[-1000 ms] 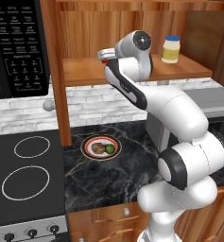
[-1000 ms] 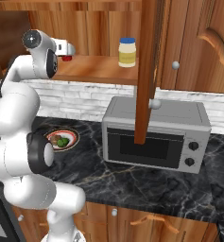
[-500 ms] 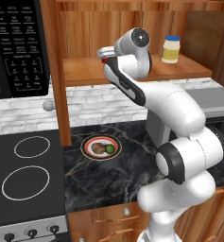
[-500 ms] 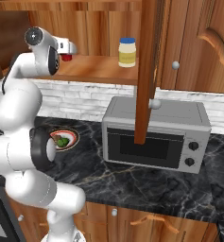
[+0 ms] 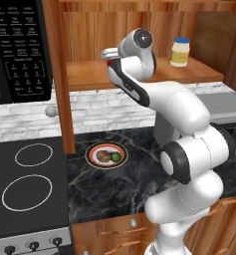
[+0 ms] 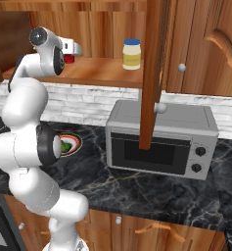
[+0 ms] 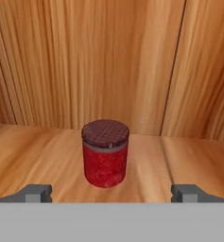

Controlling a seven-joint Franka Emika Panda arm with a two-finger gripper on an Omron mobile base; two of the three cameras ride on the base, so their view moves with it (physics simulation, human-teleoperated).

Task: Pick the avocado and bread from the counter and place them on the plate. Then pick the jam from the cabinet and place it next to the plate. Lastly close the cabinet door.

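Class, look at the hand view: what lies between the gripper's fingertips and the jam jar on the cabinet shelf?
Only bare wooden shelf. In the hand view the open gripper faces the jam, with nothing in between.

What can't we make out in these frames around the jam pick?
- Small dark red jam jar: largely hidden behind the arm's wrist in the left base view.
- Small brown bread chunk on the orange-rimmed white plate: blocked by the arm's elbow in the right base view.
- Brown wooden cabinet door: top cut off by the frame edge in the right base view.
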